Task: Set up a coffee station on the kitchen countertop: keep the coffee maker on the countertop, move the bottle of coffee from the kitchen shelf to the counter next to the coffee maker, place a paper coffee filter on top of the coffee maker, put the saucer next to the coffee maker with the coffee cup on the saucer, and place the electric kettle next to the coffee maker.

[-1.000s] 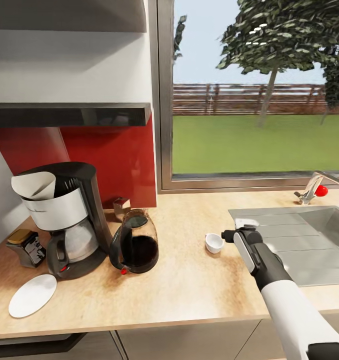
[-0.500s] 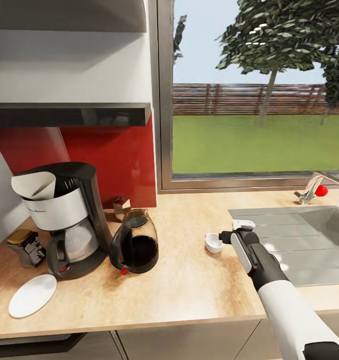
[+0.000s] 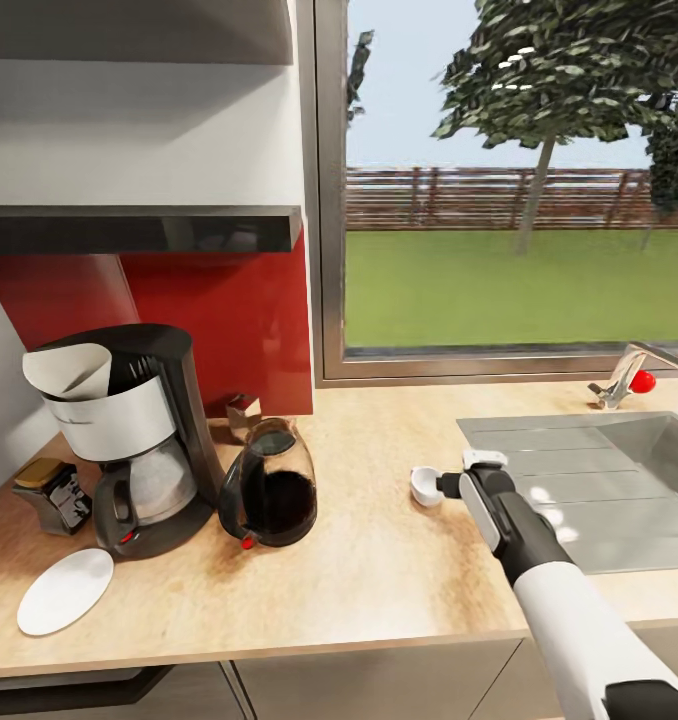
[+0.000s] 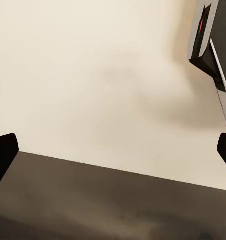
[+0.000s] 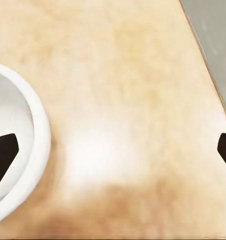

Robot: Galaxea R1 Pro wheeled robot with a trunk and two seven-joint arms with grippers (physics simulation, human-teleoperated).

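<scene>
Four items already sit by the coffee maker (image 3: 139, 440) — paper coffee filter (image 3: 69, 371) atop, bottle of coffee (image 3: 51, 492), saucer (image 3: 65, 590), electric kettle (image 3: 269, 485) — leaving the coffee cup (image 3: 424, 485), well apart, one finger of the spread-open right gripper (image 3: 447, 487) inside its rim.

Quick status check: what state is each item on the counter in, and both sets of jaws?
coffee maker: upright, filter on top
paper coffee filter: resting in the maker's top
bottle of coffee: upright, lidded
electric kettle: upright beside the maker
saucer: flat, bare
coffee cup: upright, right gripper at its rim, jaws open
left gripper: jaws open
</scene>
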